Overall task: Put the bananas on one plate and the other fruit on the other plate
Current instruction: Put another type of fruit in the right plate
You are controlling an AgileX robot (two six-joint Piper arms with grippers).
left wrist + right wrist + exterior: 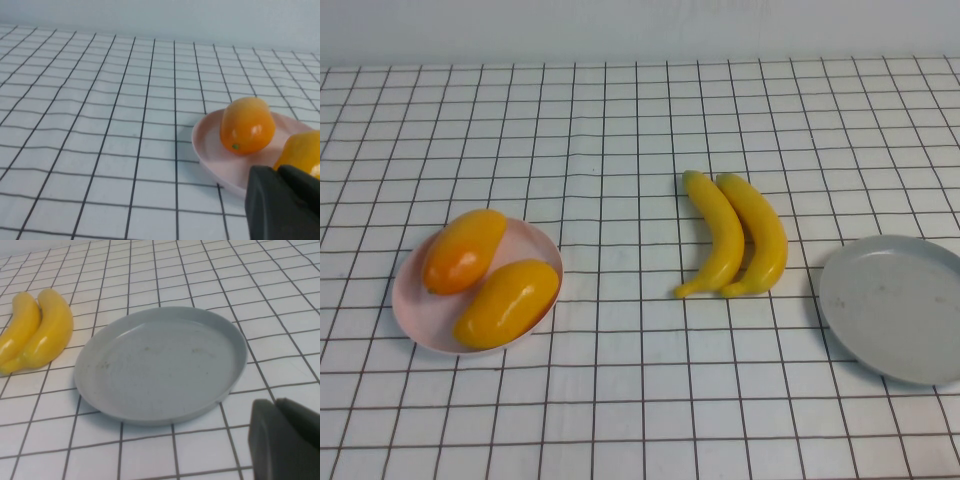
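While the left gripper (282,205) hangs just beside the pink plate (412,305) near the bench's left edge, the right gripper (285,440) hangs just beside the grey-blue plate (895,305) at the right edge; both are shut and empty. Both mangoes (506,302) lie on the pink plate. Two touching bananas (740,236) lie mid-bench, right of centre.
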